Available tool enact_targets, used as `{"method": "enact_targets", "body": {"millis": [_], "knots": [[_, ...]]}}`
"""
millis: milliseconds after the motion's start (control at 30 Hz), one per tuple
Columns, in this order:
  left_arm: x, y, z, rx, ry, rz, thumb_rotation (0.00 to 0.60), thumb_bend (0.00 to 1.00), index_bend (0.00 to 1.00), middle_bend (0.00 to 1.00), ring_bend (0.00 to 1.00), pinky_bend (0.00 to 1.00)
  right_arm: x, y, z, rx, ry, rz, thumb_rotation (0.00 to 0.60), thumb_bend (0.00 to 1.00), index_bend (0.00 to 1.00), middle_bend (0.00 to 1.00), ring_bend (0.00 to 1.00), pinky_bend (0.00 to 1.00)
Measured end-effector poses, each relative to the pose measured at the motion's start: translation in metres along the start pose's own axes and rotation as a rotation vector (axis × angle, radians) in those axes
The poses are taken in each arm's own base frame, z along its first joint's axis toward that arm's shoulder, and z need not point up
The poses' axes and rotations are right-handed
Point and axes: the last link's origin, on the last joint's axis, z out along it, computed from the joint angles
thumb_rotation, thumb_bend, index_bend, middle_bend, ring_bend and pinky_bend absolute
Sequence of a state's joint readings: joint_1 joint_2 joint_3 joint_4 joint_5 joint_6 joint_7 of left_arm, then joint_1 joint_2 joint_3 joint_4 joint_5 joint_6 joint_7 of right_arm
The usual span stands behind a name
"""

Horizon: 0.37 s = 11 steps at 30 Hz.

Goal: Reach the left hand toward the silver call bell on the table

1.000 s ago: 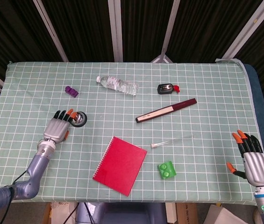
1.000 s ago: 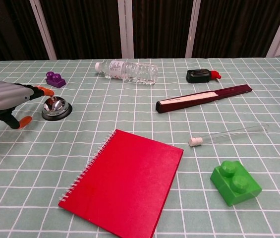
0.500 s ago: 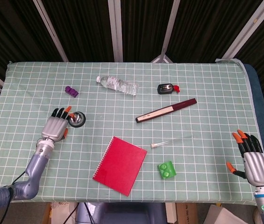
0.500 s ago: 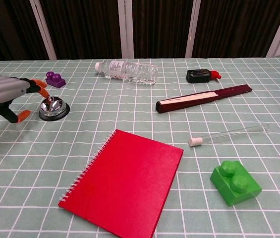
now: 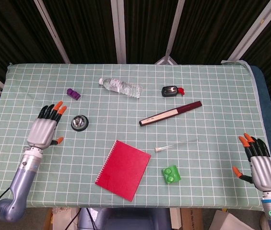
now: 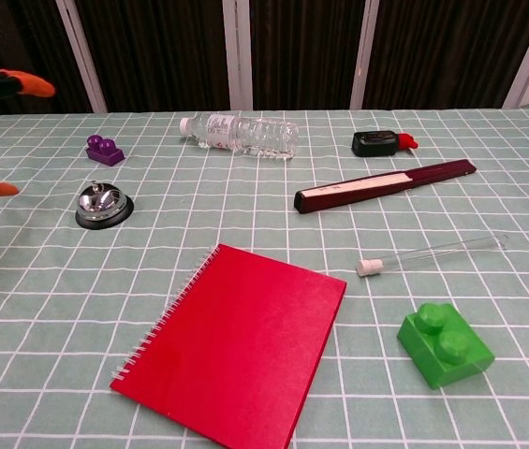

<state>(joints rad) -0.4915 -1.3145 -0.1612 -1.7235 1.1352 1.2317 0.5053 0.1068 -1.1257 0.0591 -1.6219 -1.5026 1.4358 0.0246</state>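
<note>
The silver call bell (image 5: 79, 122) (image 6: 104, 205) sits on its black base on the left part of the green checked table (image 5: 125, 103). My left hand (image 5: 44, 130) hovers to the left of the bell, apart from it, fingers spread and holding nothing. In the chest view only its orange fingertips (image 6: 26, 84) show at the left edge. My right hand (image 5: 260, 164) hovers open at the table's front right corner, far from the bell.
A purple brick (image 5: 73, 93) lies behind the bell. A plastic bottle (image 5: 121, 87), a black and red item (image 5: 171, 90) and a dark red case (image 5: 170, 113) lie further back. A red notebook (image 5: 123, 169), a glass tube (image 5: 176, 143) and a green brick (image 5: 171, 174) lie nearer the front.
My left hand has lifted away from the bell, which it was touching a second ago. The right hand has not moved.
</note>
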Motion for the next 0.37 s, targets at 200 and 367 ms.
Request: {"method": "enact_targets", "body": {"millis": [200, 367], "knots": [[0.004, -0.028, -0.076, 0.056, -0.040, 0.012, 0.600, 0.15, 0.00, 0.00, 0.00, 0.00, -0.001, -0.001, 0.000, -0.003, -0.003, -0.008, 0.600, 0.29, 0.00, 0.00, 0.00, 0.00], [0.009, -0.048, -0.125, 0.080, 0.011, 0.020, 0.600, 0.15, 0.00, 0.00, 0.00, 0.00, -0.002, -0.001, 0.000, -0.003, -0.009, -0.014, 0.600, 0.29, 0.00, 0.00, 0.00, 0.00]]}}
